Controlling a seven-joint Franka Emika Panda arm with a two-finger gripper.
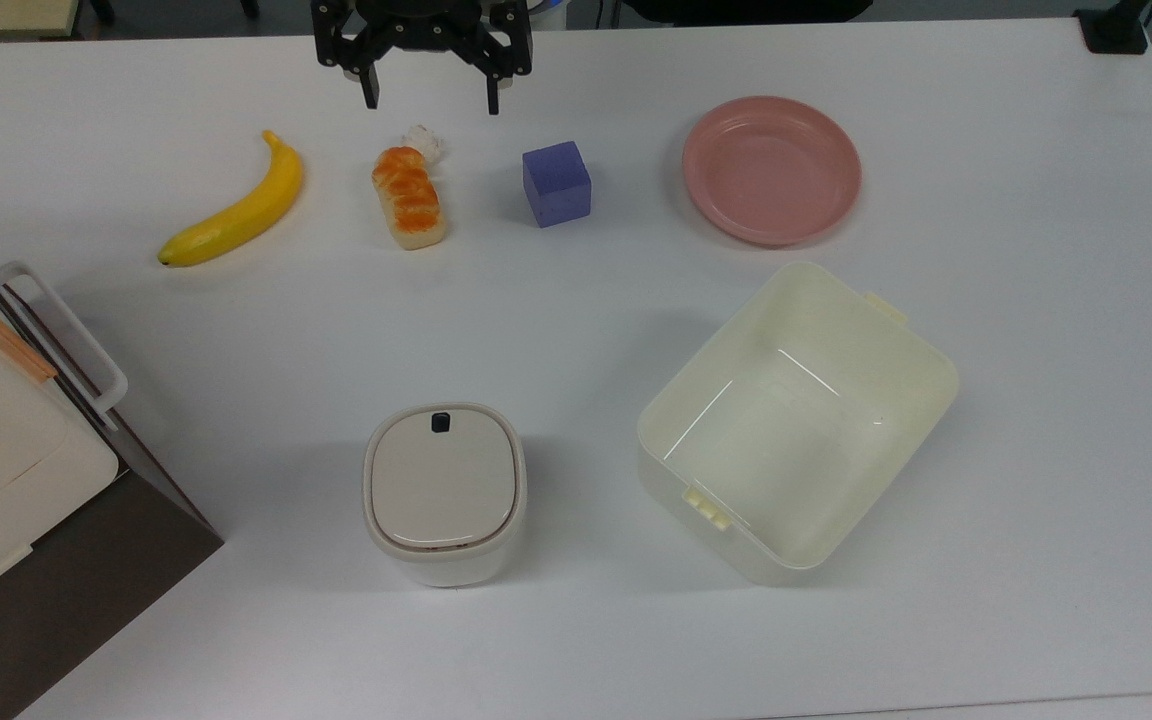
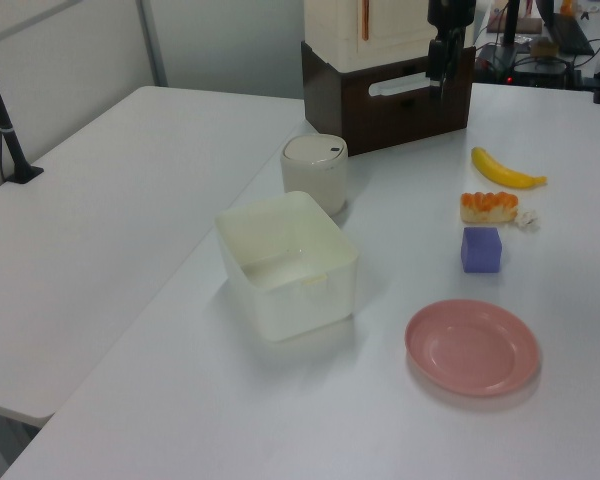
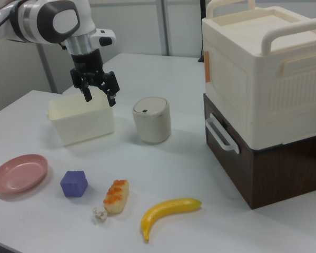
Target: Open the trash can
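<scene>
One gripper (image 1: 426, 98), fingers spread wide and empty, hangs at 12 o'clock of the closed trash can (image 1: 444, 492); approach pending, button (image 1: 441, 423) press required.

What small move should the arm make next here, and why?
Probably carry the open gripper across the table toward the trash can, aiming above the dark button. The lid is shut, and the gripper hangs far off near the shrimp sushi.
</scene>
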